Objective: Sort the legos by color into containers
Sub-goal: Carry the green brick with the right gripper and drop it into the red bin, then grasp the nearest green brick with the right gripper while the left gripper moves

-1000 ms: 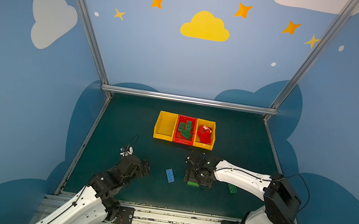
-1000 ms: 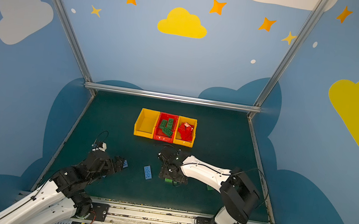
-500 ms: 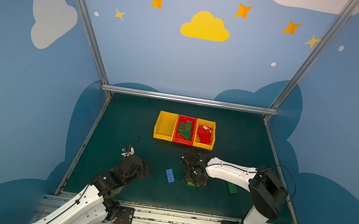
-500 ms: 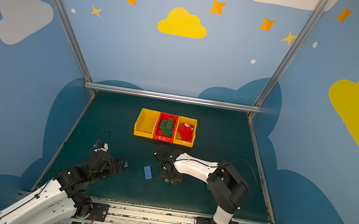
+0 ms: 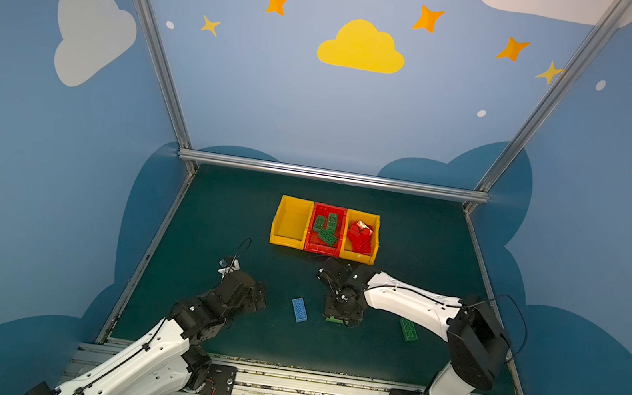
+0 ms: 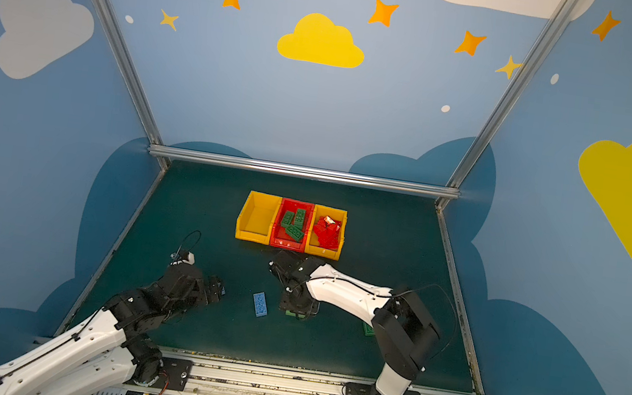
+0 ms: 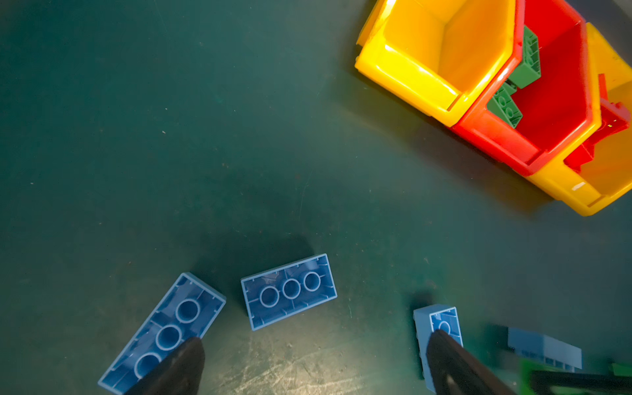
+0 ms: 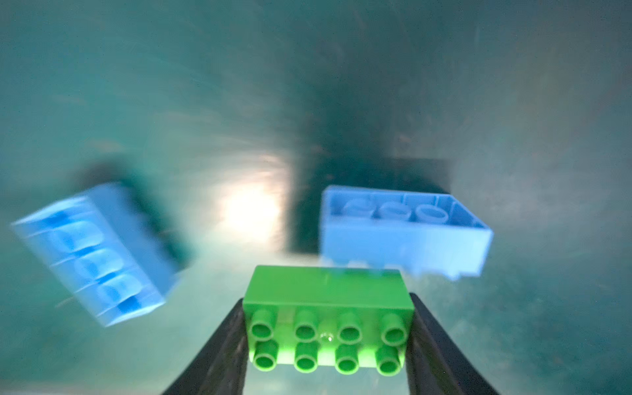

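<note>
The green brick point(image 8: 326, 318) is clamped end to end in my right gripper point(image 8: 327, 304), jaws half closed on it, studs facing my wrist camera; it is clear of the mat point(image 5: 219, 214). A spare green brick point(image 5: 408, 329) lies nearer my right base. Blue bricks point(image 7: 289, 291) lie hollow side up beneath my left gripper point(image 7: 314, 338), whose jaws stand wide and hold nothing. Farther back sit the bins point(image 5: 289, 241): green bricks in the red one, red bricks in the right yellow one.
</note>
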Available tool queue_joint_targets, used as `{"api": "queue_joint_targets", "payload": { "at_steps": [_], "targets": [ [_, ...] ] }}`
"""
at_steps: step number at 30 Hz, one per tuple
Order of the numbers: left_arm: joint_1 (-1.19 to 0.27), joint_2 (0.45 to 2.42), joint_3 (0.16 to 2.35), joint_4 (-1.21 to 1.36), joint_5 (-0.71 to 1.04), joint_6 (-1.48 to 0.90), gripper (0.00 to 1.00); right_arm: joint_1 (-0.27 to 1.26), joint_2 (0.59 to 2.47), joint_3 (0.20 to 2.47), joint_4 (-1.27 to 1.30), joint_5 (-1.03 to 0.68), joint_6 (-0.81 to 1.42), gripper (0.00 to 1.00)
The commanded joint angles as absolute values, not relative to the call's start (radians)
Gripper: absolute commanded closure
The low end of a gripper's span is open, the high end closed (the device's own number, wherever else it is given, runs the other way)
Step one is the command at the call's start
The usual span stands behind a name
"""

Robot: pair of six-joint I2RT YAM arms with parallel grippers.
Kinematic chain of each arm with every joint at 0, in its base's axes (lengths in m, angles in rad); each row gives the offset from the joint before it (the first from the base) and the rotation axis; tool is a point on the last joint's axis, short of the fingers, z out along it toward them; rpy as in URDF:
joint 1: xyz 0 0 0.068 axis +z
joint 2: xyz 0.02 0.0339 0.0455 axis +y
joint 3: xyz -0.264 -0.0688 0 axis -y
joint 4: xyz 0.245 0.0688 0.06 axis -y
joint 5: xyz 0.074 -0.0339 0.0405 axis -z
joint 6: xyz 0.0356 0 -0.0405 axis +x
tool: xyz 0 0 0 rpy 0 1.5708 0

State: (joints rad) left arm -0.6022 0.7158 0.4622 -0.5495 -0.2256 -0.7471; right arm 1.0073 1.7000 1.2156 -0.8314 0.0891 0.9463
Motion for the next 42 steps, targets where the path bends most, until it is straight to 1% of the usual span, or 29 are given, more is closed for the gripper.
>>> {"api": "queue_joint_targets", "payload": {
  "at_steps": [1, 5, 10, 17, 20, 22, 24, 25, 28, 31, 36, 42],
  "targets": [
    [-0.594, 0.745, 0.509, -0.513, -0.227, -0.729, 0.00, 0.988, 1.643, 1.325, -0.910, 0.126, 0.885, 0.62],
    [-0.585, 0.802, 0.538, -0.492, -0.227, -0.710, 0.00, 0.913, 1.695, 1.457, -0.916, 0.141, 0.783, 0.61],
    [-0.564, 0.872, 0.567, -0.456, -0.228, -0.690, 0.00, 0.797, 1.841, 1.664, -0.921, 0.106, 0.658, 0.62],
    [-0.535, 0.954, 0.597, -0.406, -0.253, -0.674, 0.00, 0.699, 2.127, 2.039, -0.986, 0.033, 0.518, 0.61],
    [-0.518, 0.995, 0.616, -0.398, -0.250, -0.678, 0.00, 0.669, 2.251, 2.203, -1.028, -0.001, 0.476, 0.58],
    [-0.510, 1.022, 0.633, -0.403, -0.247, -0.683, 0.00, 0.655, 2.315, 2.289, -1.048, -0.038, 0.456, 0.51],
    [-0.505, 1.050, 0.655, -0.415, -0.249, -0.689, 0.00, 0.642, 2.363, 2.361, -1.073, -0.058, 0.453, 0.32],
    [-0.507, 1.061, 0.664, -0.426, -0.251, -0.691, 0.00, 0.638, 2.371, 2.375, -1.081, -0.065, 0.450, 0.28],
    [-0.506, 1.087, 0.690, -0.453, -0.252, -0.695, 0.00, 0.633, 2.337, 2.345, -1.077, -0.067, 0.448, 0.26],
    [-0.506, 1.092, 0.698, -0.457, -0.225, -0.693, 0.00, 0.634, 2.230, 2.203, -1.031, -0.057, 0.451, 0.23],
    [-0.509, 1.066, 0.704, -0.439, -0.119, -0.663, 0.00, 0.634, 1.979, 1.864, -0.954, -0.006, 0.487, 0.21],
    [-0.570, 1.020, 0.695, -0.420, -0.088, -0.658, 0.00, 0.627, 1.710, 1.463, -0.942, 0.112, 0.570, 0.19]
  ]
}}
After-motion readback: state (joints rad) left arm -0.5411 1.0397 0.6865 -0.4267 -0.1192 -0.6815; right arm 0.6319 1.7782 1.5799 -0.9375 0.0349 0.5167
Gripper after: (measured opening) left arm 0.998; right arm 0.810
